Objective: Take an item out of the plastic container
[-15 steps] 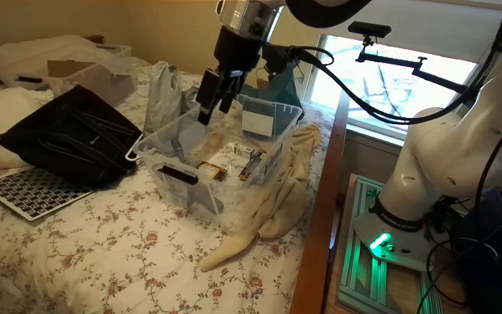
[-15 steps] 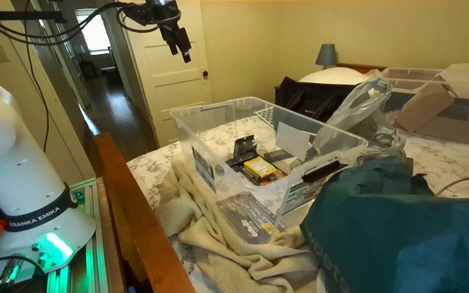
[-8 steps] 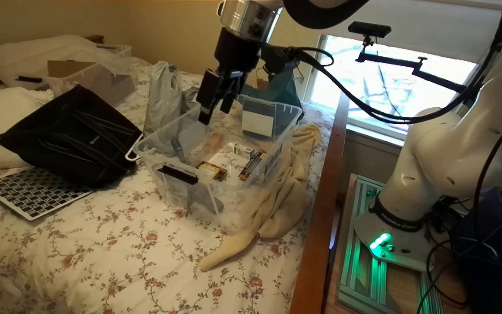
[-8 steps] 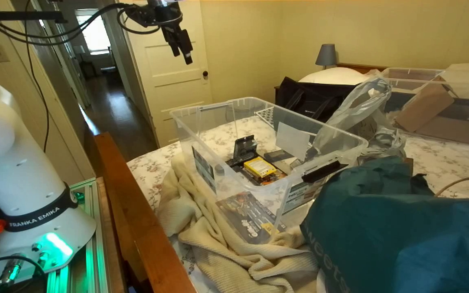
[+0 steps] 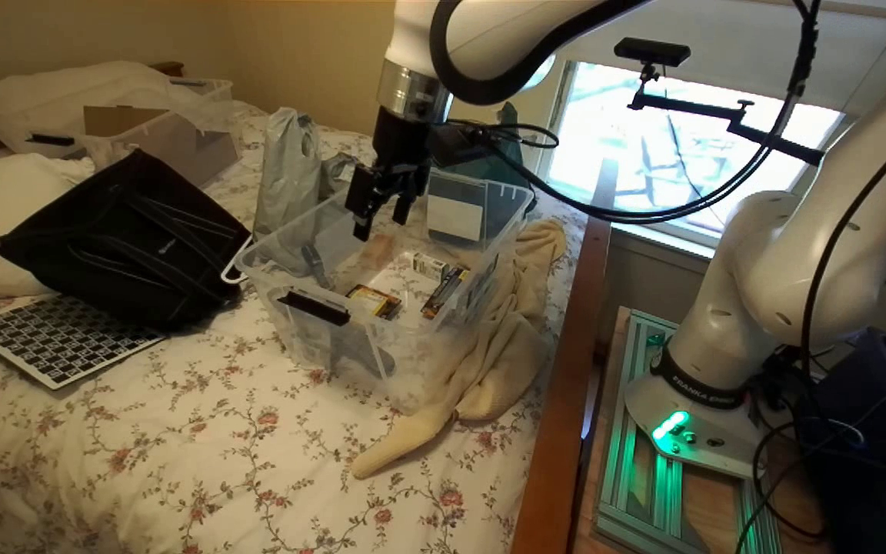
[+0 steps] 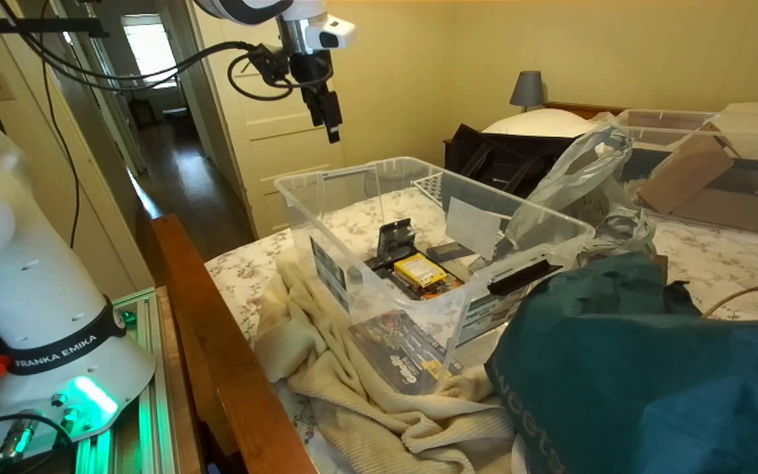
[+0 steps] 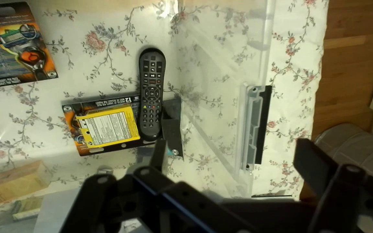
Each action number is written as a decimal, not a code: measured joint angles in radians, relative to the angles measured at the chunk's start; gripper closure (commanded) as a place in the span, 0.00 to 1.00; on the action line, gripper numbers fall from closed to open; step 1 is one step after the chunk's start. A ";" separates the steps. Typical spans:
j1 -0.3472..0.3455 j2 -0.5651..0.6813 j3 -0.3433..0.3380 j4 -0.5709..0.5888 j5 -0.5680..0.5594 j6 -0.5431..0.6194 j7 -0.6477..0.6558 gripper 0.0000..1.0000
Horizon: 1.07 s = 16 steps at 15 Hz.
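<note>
1. My gripper (image 7: pixel 233 153) comes in at the bottom of the wrist view, and I see its two fingers (image 7: pixel 158 157) spread wide apart.
2. The clear plastic tub (image 5: pixel 304 338) sits on the flowered bed (image 5: pixel 204 462) near the middle of both exterior views; I have the gripper in the upper half of those frames, with most of the tub below it.
3. From the wrist I look down on a black remote (image 7: pixel 152 94) in the tub, near the middle of the frame, its lower half across an orange-and-black packet (image 7: pixel 110 148).
4. A yellow box (image 7: pixel 108 126) lies on that packet, just left of the remote.
5. A blue-and-orange packet (image 7: pixel 11 45) sits in the upper left corner of the wrist view, and a tan box (image 7: pixel 16 183) shows lower left.
6. In an exterior view I have a black bag (image 5: pixel 128 238) left of the tub and a cream blanket (image 5: pixel 489 362) bunched along its right side.
</note>
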 measured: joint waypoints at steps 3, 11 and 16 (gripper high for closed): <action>-0.005 0.080 -0.007 0.009 -0.003 0.055 -0.001 0.00; -0.005 0.272 -0.015 0.025 -0.053 0.237 0.017 0.00; -0.005 0.304 -0.020 0.039 -0.053 0.255 0.017 0.00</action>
